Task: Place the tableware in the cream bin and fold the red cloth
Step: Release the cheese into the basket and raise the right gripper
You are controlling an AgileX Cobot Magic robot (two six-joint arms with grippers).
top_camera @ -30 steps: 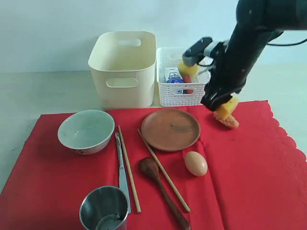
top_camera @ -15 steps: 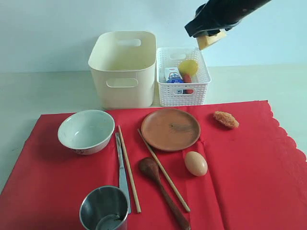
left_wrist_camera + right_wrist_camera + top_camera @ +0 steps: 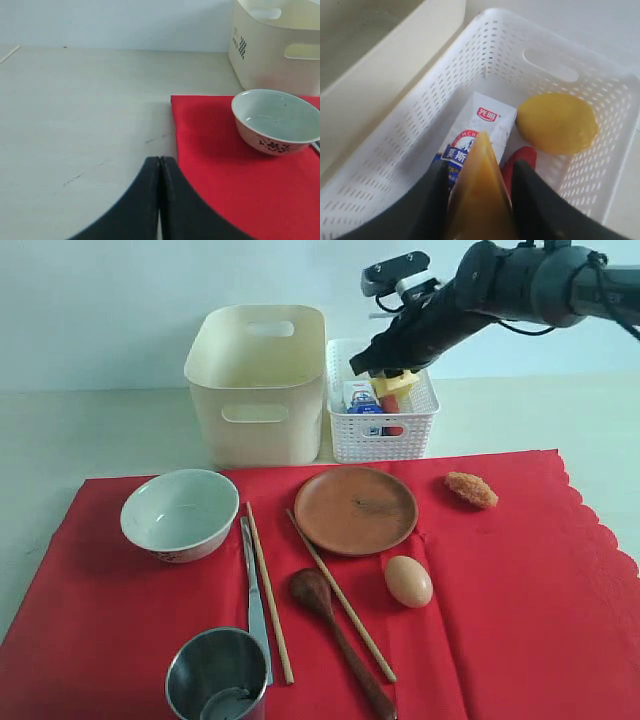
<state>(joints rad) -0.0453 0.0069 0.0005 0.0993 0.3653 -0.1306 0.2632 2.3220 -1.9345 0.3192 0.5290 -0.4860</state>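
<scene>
— What is nearest on the red cloth (image 3: 520, 620)?
— The shiny steel cup (image 3: 218, 677); behind it the round white bowl (image 3: 180, 512) and flat brown plate (image 3: 355, 509).
— And farther?
— The smooth cream bin (image 3: 290, 425), then the lattice basket (image 3: 383, 440). Over that the right gripper (image 3: 481, 172) clamps a yellow cheese wedge (image 3: 479, 215). The left gripper (image 3: 160, 170) is pressed closed, empty.

Right pincer (image 3: 388, 362) with cheese (image 3: 480, 210), now over basket (image 3: 385, 445)
</scene>
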